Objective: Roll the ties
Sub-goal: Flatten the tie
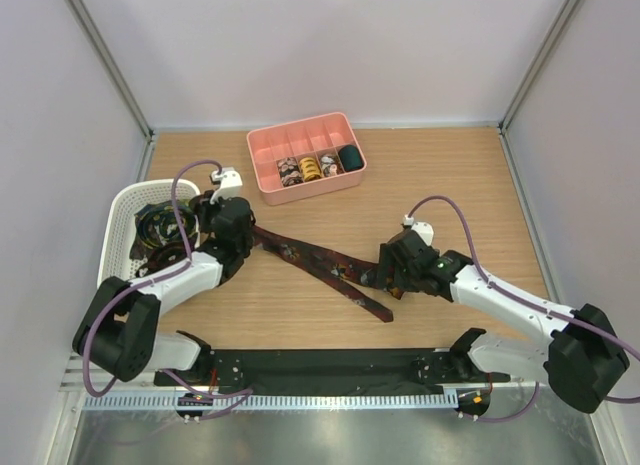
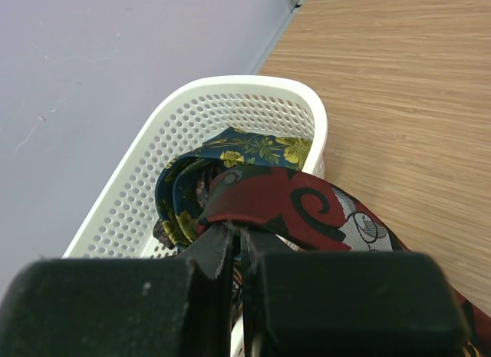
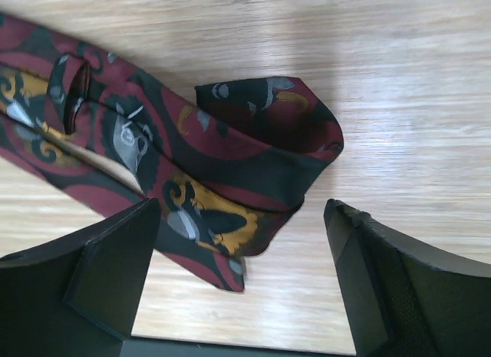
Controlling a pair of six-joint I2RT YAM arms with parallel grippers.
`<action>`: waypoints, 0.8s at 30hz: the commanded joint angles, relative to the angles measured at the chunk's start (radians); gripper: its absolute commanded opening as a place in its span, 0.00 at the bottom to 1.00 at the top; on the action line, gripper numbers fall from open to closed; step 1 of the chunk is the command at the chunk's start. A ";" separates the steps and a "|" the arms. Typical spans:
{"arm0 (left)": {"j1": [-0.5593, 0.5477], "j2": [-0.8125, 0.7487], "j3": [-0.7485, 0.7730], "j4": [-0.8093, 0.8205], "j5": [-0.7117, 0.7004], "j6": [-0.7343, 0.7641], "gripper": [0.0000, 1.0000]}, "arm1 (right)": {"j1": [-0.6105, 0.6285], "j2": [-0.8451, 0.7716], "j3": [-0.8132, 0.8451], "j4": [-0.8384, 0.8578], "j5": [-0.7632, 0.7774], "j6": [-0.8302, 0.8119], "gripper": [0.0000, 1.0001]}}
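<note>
Scene: A dark red patterned tie (image 1: 320, 260) lies stretched across the wooden counter (image 1: 450, 185), running from the left, beside the basket, to the right-hand middle.
Left gripper (image 2: 239, 242): Clamped on one end of the red tie, the cloth pinched between its closed fingers just beside the white mesh basket (image 2: 253, 84).
Right gripper (image 3: 238, 257): Jaws wide apart, holding nothing, poised low over a folded-back part of the tie with one finger on either side.
Fabric: Smooth woven cloth in maroon and black with grey and gold scrolls. It looks light, limp and probably slippery, and it creases softly where it doubles over.
Handling: The tie will likely sag and slide rather than hold a shape, so a roll needs steady tension from the pinned left end.
Where to hold: The doubled fold between the right fingers looks the best spot, being thicker and less apt to slip than a single layer.
Basket contents: More ties (image 2: 253, 150), dark blue with yellow-green flowers, are heaped loosely.
Far side: A pink plastic divided tray (image 1: 300, 133) holds small coiled ties (image 1: 310, 168) in its compartments.
</note>
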 commanded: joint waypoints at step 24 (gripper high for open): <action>-0.031 -0.056 0.000 0.008 -0.006 -0.111 0.00 | 0.219 0.612 0.704 -0.276 0.800 -0.179 0.36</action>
